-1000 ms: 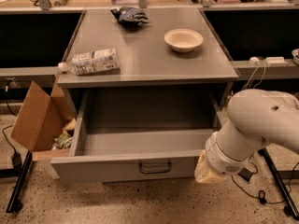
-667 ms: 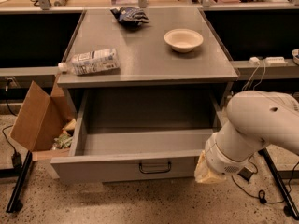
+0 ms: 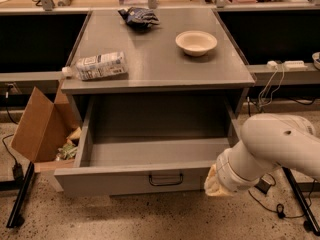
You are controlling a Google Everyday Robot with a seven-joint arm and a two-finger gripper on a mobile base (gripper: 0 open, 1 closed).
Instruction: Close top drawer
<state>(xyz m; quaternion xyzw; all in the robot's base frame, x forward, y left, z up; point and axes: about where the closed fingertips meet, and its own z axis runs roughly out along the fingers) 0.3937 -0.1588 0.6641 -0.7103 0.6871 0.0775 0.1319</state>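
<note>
The top drawer (image 3: pixel 125 180) is a wide grey metal drawer pulled far out of the cabinet, with nothing visible inside. Its flat front panel carries a small dark loop handle (image 3: pixel 165 179) at the centre. My white arm (image 3: pixel 272 146) comes in from the right and bends down toward the drawer's front right corner. My gripper (image 3: pixel 216 184) is at the arm's end, right against the right end of the front panel. The lower drawers are out of view.
On the cabinet top (image 3: pixel 160 59) lie a plastic bottle (image 3: pixel 97 65) on its side, a beige bowl (image 3: pixel 196 42) and a dark blue bag (image 3: pixel 139 17). An open cardboard box (image 3: pixel 42 129) with scraps stands on the floor at the left. Cables (image 3: pixel 272 84) hang at the right.
</note>
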